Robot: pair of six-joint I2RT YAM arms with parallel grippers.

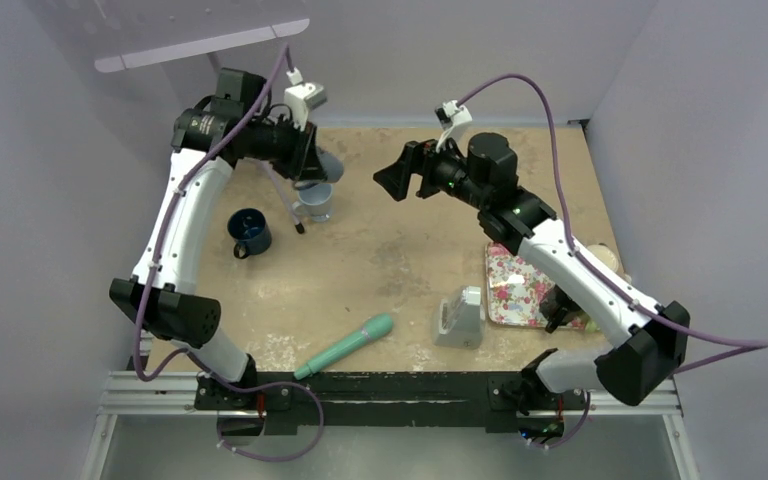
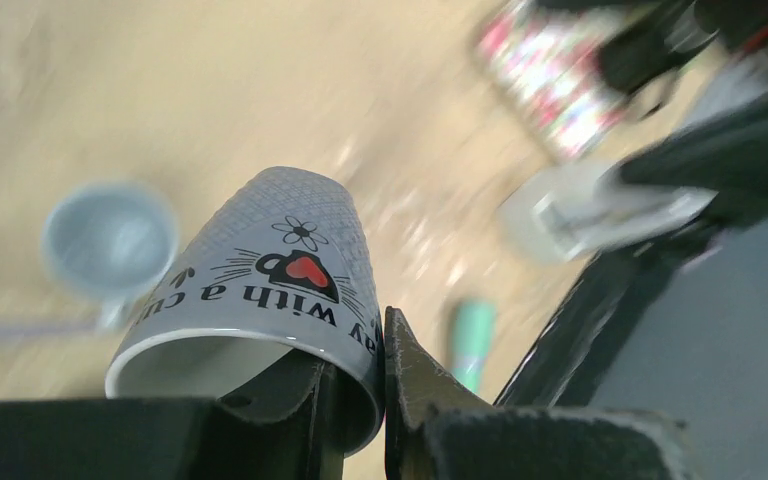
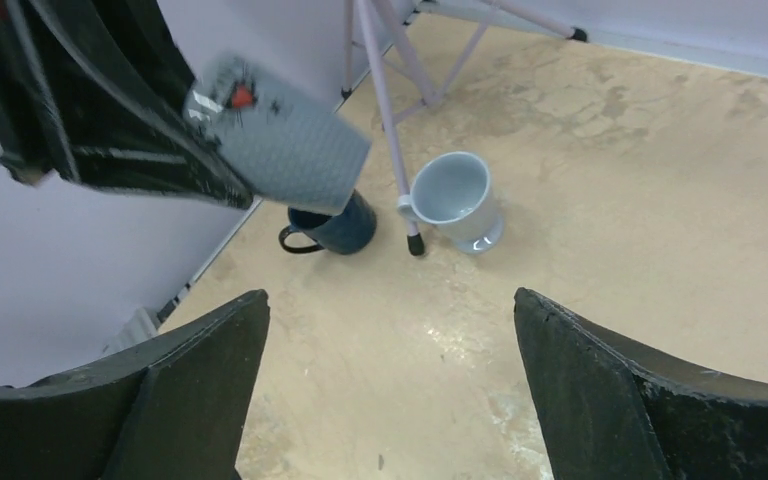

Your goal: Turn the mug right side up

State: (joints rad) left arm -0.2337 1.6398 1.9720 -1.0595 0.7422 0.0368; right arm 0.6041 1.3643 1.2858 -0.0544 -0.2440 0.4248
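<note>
Two pincers show: the left pincer (image 2: 355, 370) is clamped on the rim of the grey mug (image 2: 280, 270) (one finger inside, one outside), holding it tilted in the air over the far left of the bench (image 1: 390, 260), near a pale cup (image 3: 455, 195). The right pincer (image 3: 390, 305) gapes wide, empty.
</note>
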